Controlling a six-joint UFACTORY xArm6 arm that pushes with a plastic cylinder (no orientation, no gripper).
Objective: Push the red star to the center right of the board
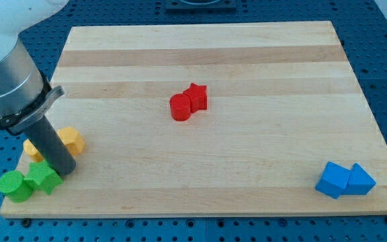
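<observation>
- Sat near the middle of the surface (247,175), well short of the centre right: red star (197,96), touching the red cylinder (180,107) at its lower left.
- Called, probably, for contact on the star's left face just above the cylinder, then a straight rightward push.
- Leaned in from the view's left as a bare rod tool, with no jaws to spread or pinch.
- Rested my tip (64,171) just beside a green block (44,178), well apart from the star.

bright, even light | soft short shadows | sharp focus
</observation>
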